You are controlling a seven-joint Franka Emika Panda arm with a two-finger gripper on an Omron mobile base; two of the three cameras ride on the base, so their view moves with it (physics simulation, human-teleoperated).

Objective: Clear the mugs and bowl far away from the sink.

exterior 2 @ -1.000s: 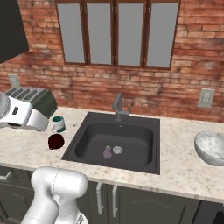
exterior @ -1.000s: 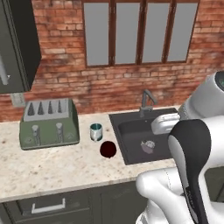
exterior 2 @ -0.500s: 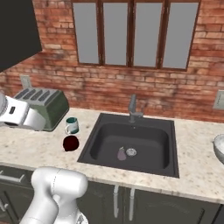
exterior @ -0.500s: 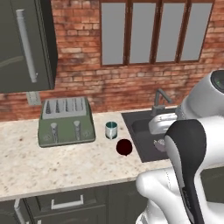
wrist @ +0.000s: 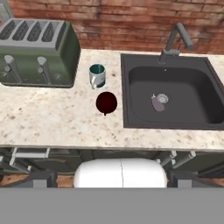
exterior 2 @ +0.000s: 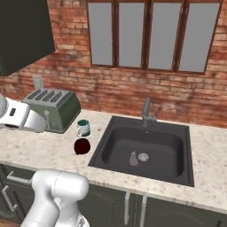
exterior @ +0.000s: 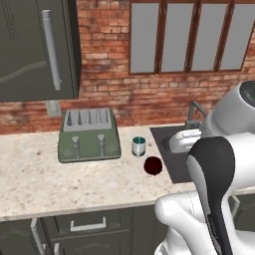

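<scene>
Nearest, along the front edge of the speckled stone surface (wrist: 52, 118), dark cabinet fronts (exterior: 84, 226) with metal handles run below the lip. The tool sits high and back from this edge, looking down over it; its fingertips are not clear in the hand view, and by its spread it is released wide, holding nothing.

A little in from the front edge stands the dark maroon mug (wrist: 106, 102) (exterior: 153, 166) (exterior 2: 82, 146), alone on bare stone, with open surface in front of it and to its left. Just behind it, apart but near, stands the white mug (wrist: 97, 75) (exterior: 139, 146) (exterior 2: 83, 128) with its teal-green lining, handle turned toward the toaster side. Both mugs lie just left of the sink (wrist: 168, 94) (exterior 2: 144, 148), near its left rim.

The sink is a dark rectangular basin sunk into the surface; a small purple object (wrist: 157, 103) and the round drain (wrist: 162, 98) lie on its floor. The angular grey tap (wrist: 177, 40) (exterior 2: 147, 111) rises from its back rim.

Left of the mugs, a green four-slot toaster (wrist: 37, 52) (exterior: 89, 134) (exterior 2: 55, 108) stands toward the back, leaving a wide clear stretch of stone before it.

Behind all runs a red brick wall (exterior 2: 111, 91) with a row of grey window panes (exterior 2: 148, 33), an outlet plate (exterior: 53, 107) by the toaster, and a dark upper cabinet (exterior: 37, 47) overhanging the left end.
</scene>
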